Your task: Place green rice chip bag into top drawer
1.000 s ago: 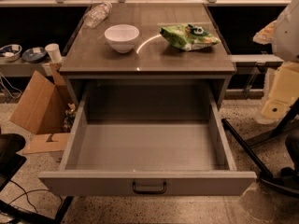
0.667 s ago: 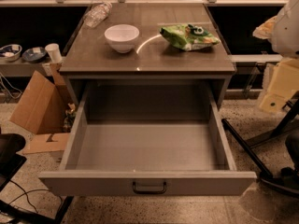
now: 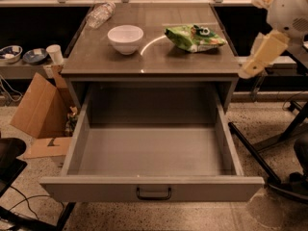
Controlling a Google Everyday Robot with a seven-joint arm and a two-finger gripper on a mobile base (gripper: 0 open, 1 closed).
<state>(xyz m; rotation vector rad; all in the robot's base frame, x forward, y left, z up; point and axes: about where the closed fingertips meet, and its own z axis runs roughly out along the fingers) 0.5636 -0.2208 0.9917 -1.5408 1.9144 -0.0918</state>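
The green rice chip bag (image 3: 194, 37) lies flat on the right part of the tabletop (image 3: 154, 61), beside the white bowl (image 3: 125, 37). The top drawer (image 3: 96, 189) is pulled fully out toward me, and nothing lies in it. Its dark bar handle (image 3: 153, 193) is centred on the front. My gripper (image 3: 262, 53) hangs on the cream arm just off the table's right edge, well above tabletop height. It is to the right of the bag, apart from it, and holds nothing.
A clear plastic bottle (image 3: 100, 14) lies at the table's back left. A cardboard box (image 3: 41, 109) stands on the floor at left, with small bowls and a cup (image 3: 55, 54) on a low shelf. Black stand legs (image 3: 269, 148) cross the floor at right.
My arm and gripper have moved to the left, closer to the table's right edge. The bag, bowl and drawer have not moved.
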